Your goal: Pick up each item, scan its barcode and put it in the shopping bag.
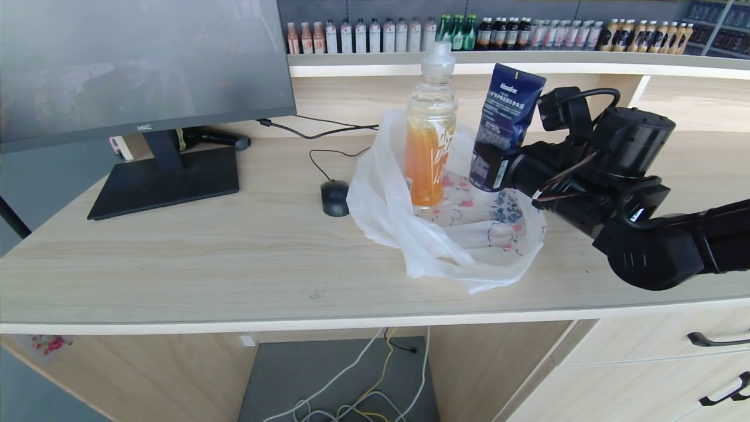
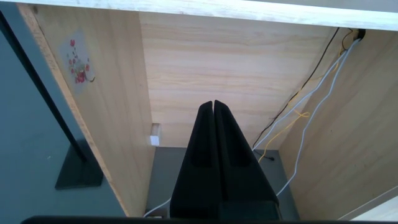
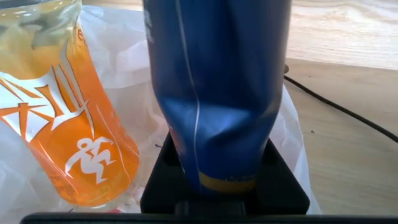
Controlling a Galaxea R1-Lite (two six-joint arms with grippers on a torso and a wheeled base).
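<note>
The right gripper (image 1: pixel 498 170) (image 3: pixel 224 186) has its fingers clamped on the lower end of a blue pouch (image 1: pixel 507 117) (image 3: pixel 217 93). The rest of the pouch rises upright above the fingers, leaning slightly. Gripping it so low leaves most of its printed faces uncovered, which suits showing a barcode. A pale patch just beside the fingers may be that code, but it is too small to tell. Below the fingers, and spreading out to the side, lies the white shopping bag (image 1: pixel 387 217) (image 3: pixel 134 68) on the counter (image 1: pixel 205 252), its mouth slack and wide. That opening is probably why the pouch is held here: from this spot it could go straight down into the bag. A bottle (image 1: pixel 430 135) (image 3: pixel 68 124) of orange drink stands upright in the bag, just beside the fingers on the monitor's side. It is close to the pouch but appears not to touch it. It seems to help prop the thin plastic open, but it also narrows the free space, so the lowering looks like it must stay clear of it. The pouch therefore seems to be at the bagging step, with the bottle already done. The left gripper (image 2: pixel 213 109) hangs low in front of the counter's open underside, near the hanging cables (image 2: pixel 311 106). Its fingers are pressed together with nothing between them, seemingly parked out of the way. The mouse (image 1: pixel 334 197) and the monitor (image 1: pixel 140 58) sit well apart from the right fingers, beyond the bottle.
</note>
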